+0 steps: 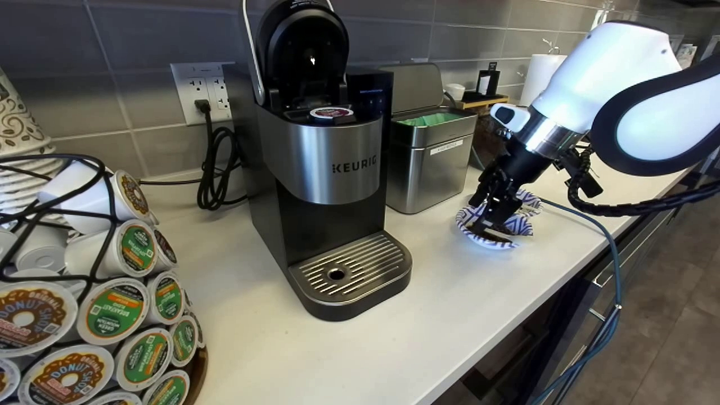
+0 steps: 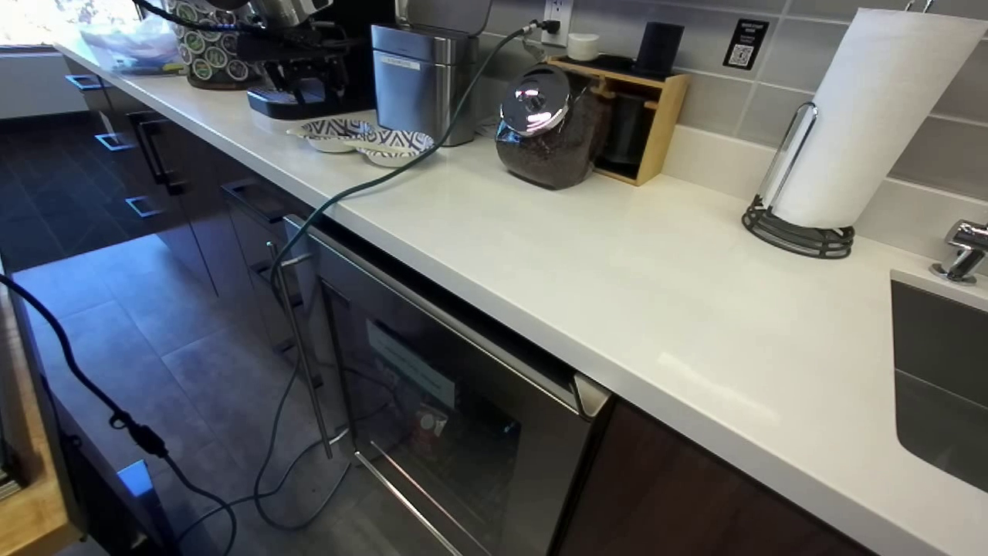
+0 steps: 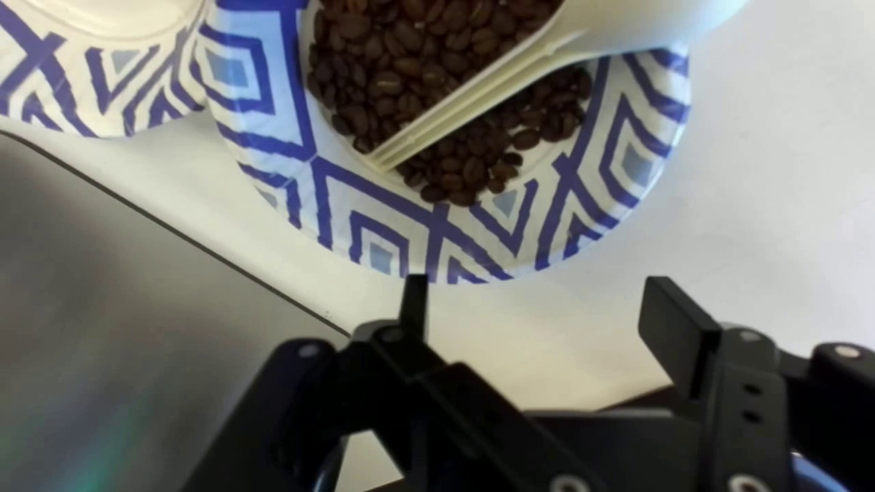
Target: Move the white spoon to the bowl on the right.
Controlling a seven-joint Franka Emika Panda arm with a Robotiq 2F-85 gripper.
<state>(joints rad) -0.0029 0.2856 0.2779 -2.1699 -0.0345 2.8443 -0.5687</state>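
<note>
A white spoon point(image 3: 472, 99) lies across a blue-and-white patterned bowl point(image 3: 383, 225) of dark coffee beans in the wrist view. Its wide end runs out past the bowl's rim and the frame's top edge. A second patterned bowl point(image 3: 109, 89) stands beside it, partly cut off, its visible inside white. Both bowls show in an exterior view, the bean bowl point(image 2: 332, 144) on the left and the second bowl point(image 2: 392, 159) on the right. My gripper point(image 3: 536, 301) is open and empty, fingers apart beside the bean bowl's rim. In an exterior view the gripper point(image 1: 488, 216) hides part of that bowl.
A coffee machine point(image 1: 326, 163) and a metal tin point(image 1: 430, 163) with raised lid stand near the bowls. A cable point(image 2: 370, 185) runs over the counter edge near the second bowl. A glass jar point(image 2: 540, 158) and a paper towel roll point(image 2: 864, 123) stand along the wall.
</note>
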